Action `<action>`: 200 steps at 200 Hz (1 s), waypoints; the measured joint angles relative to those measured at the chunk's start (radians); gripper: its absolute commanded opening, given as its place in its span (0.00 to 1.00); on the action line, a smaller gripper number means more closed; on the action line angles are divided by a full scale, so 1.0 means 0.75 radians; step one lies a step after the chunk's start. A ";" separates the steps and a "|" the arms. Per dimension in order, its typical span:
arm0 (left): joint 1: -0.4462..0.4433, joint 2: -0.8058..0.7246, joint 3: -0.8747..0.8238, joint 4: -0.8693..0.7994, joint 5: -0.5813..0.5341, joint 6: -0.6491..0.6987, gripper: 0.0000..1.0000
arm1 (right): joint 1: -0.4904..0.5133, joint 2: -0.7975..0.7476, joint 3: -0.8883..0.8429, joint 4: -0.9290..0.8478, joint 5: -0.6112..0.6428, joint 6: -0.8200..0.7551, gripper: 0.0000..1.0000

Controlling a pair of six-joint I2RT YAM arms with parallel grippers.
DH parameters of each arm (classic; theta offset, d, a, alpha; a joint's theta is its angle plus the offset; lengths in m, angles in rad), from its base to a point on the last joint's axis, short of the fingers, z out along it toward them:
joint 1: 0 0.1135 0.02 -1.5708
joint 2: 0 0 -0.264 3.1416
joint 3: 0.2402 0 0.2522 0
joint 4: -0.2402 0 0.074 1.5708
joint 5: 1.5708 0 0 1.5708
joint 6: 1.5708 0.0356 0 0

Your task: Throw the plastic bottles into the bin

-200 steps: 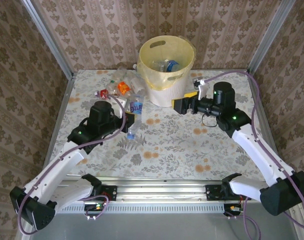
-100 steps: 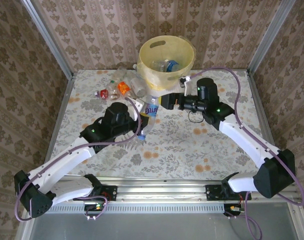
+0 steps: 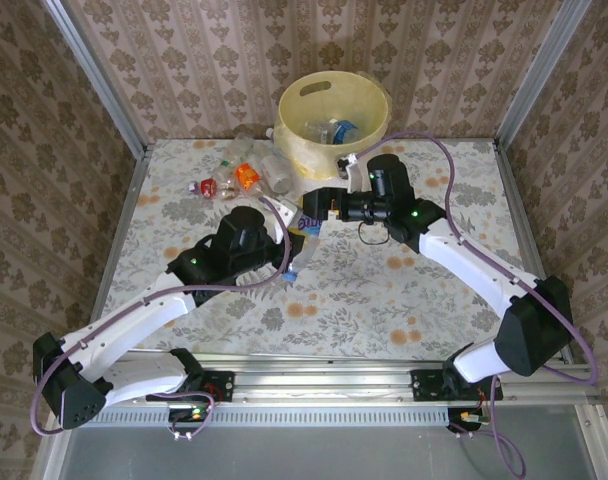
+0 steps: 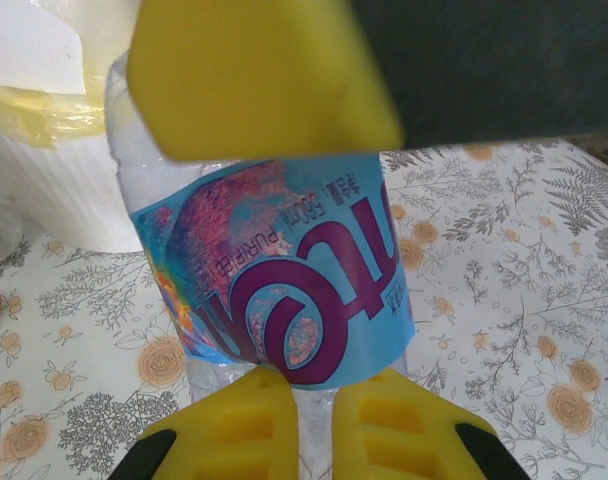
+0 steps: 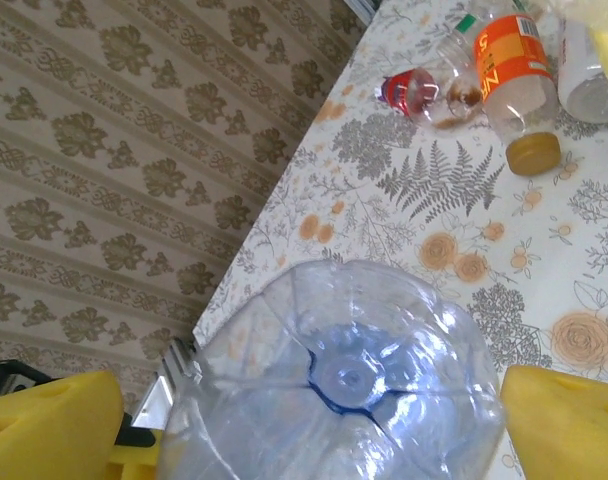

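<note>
My left gripper (image 3: pixel 290 238) is shut on a clear plastic bottle (image 3: pixel 302 230) with a blue and purple label (image 4: pixel 284 290), held tilted above the table, below the bin. Its yellow fingers (image 4: pixel 239 425) pinch the bottle's upper end. My right gripper (image 3: pixel 320 206) is open, and the bottle's base (image 5: pixel 344 385) sits between its fingers (image 5: pixel 564 420) with a small gap at the sides. One right finger (image 4: pixel 254 80) overlaps the bottle's base in the left wrist view. The pale yellow bin (image 3: pixel 314 88) stands at the back with several bottles (image 3: pixel 334 130) inside.
More bottles lie left of the bin: an orange-labelled one (image 3: pixel 248 176) (image 5: pixel 509 70), a red-capped one (image 3: pixel 206 186) (image 5: pixel 412 90) and clear ones (image 3: pixel 277 172). The bin's whitish body (image 4: pixel 64 190) is close behind the held bottle. Patterned walls enclose the table on three sides.
My left arm has carried the labelled bottle right, toward the middle. My right arm has swung left from beside the bin, bringing its open fingers around the bottle's base.
</note>
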State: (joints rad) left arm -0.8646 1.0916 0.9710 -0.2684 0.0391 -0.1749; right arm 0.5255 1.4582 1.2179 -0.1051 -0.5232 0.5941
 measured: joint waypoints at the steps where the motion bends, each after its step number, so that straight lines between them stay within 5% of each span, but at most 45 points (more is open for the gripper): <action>1: 0.000 0.000 0.000 0.001 -0.001 -0.001 0.08 | 0.002 0.002 0.002 -0.003 0.001 -0.001 0.95; 75: -0.017 0.000 0.000 0.020 -0.012 0.018 0.09 | 0.031 0.033 0.054 -0.081 0.048 0.008 0.76; 102: -0.021 0.000 0.000 0.028 -0.018 0.026 0.18 | 0.032 0.040 0.081 -0.115 0.055 0.003 0.63; 144: -0.032 -0.027 -0.014 0.078 -0.010 0.041 0.67 | 0.032 0.040 0.115 -0.153 0.066 -0.028 0.54; 200: -0.029 -0.218 -0.117 0.110 0.002 0.028 1.00 | 0.032 -0.036 0.136 -0.233 0.161 -0.134 0.51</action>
State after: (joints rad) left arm -0.8864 0.9279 0.8829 -0.1860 0.0406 -0.1535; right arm 0.5491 1.4315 1.3197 -0.2802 -0.4026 0.4938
